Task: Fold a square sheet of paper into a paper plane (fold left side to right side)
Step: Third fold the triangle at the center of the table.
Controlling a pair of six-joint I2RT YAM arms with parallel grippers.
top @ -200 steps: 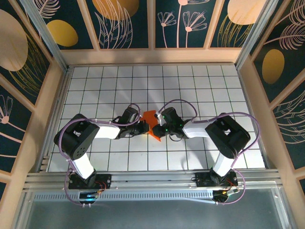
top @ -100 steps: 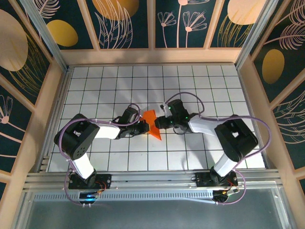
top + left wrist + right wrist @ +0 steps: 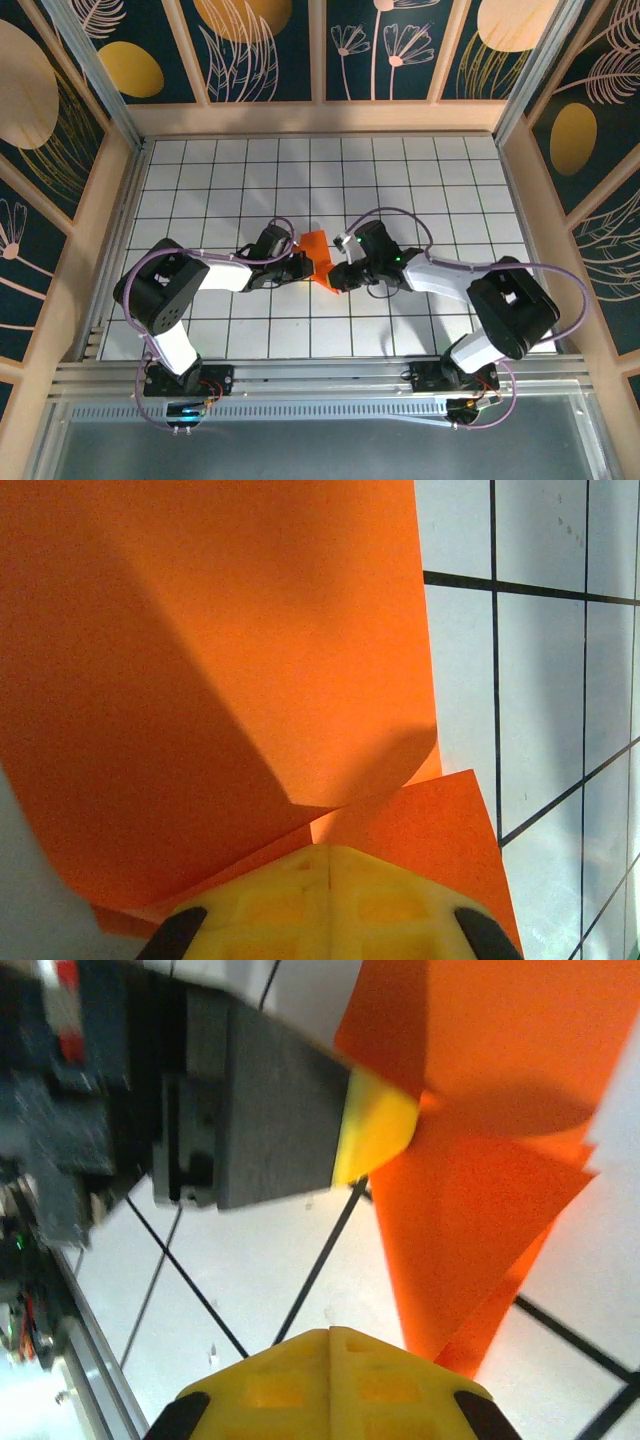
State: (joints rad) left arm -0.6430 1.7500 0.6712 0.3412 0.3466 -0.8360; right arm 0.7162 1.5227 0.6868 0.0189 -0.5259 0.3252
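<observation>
The square sheet of paper is a creased bright orange wedge at the middle of the grid table, its point toward the near side. My left gripper is shut, and its yellow tip rests on the wedge's left edge. In the left wrist view the closed tip lies on the paper, whose upper flap curls up. My right gripper is shut with nothing in it. In the right wrist view its tip hovers above the table just left of the paper's point, with the left gripper's fingertip beyond.
The white grid table is boxed in by wooden walls on the left, right and far sides. A metal rail runs along the near edge by the arm bases. Open tiles lie all around the paper.
My right gripper shut and shifted toward the near point of the paper as its arm swung right. The left gripper and the paper stayed put.
</observation>
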